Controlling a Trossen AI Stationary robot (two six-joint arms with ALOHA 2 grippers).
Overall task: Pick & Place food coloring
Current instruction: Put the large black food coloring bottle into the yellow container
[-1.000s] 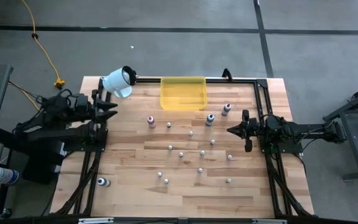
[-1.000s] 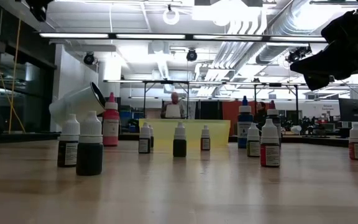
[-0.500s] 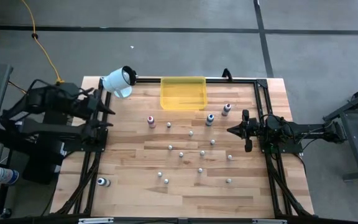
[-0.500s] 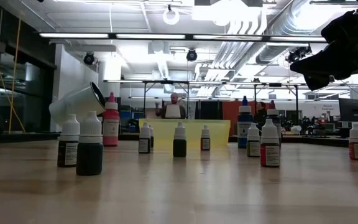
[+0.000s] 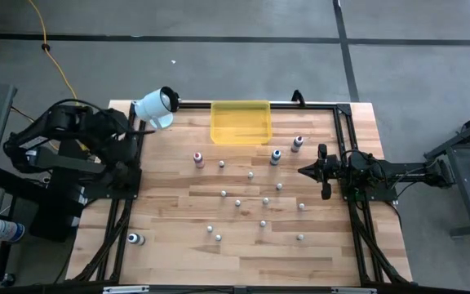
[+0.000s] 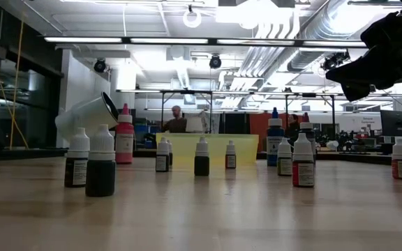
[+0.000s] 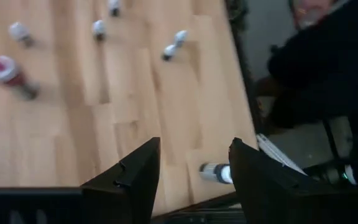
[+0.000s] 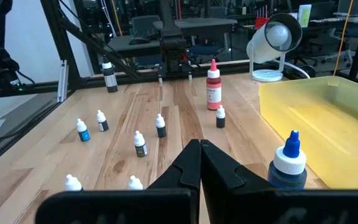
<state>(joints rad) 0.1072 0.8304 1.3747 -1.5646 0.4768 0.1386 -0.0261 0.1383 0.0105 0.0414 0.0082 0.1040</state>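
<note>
The left gripper hangs with fingers spread and nothing held, the food coloring scattered well beyond it across the table — the right gripper, pinched closed, waits opposite.

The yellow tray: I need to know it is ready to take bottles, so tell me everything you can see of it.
The yellow tray is a shallow rectangular bin of translucent yellow plastic with rounded corners and a raised rim. It sits flat and upright at the far middle edge of the wooden table, beside the white cylinder. It looks empty; no bottle touches it, and the nearest is the blue-tipped bottle.
</note>
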